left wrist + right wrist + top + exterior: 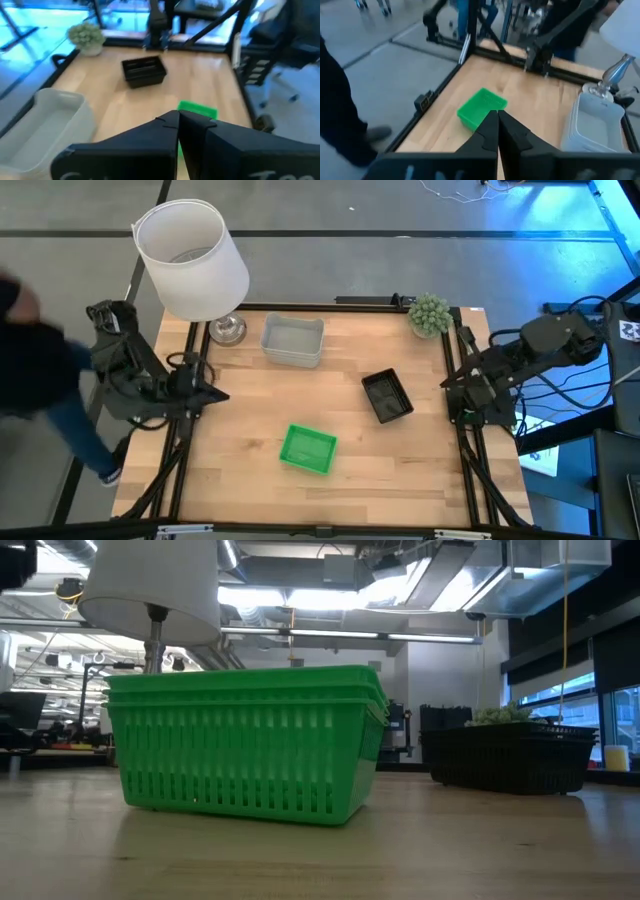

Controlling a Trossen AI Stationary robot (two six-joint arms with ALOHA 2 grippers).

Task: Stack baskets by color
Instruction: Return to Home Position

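Observation:
A nested stack of bright green baskets rests on its base near the table's front middle and fills the low view. The black baskets sit right of centre, nested as well. A nested stack of opaque grey baskets stands at the far middle. My left gripper hangs shut over the table's left edge, touching nothing; its shut fingers point across the table. My right gripper hangs shut over the right edge, fingertips together, clear of every basket.
A lamp with a large white shade and a chrome foot stands at the far left corner. A fuzzy green plant ball sits at the far right corner. A person stands beyond the table's left side.

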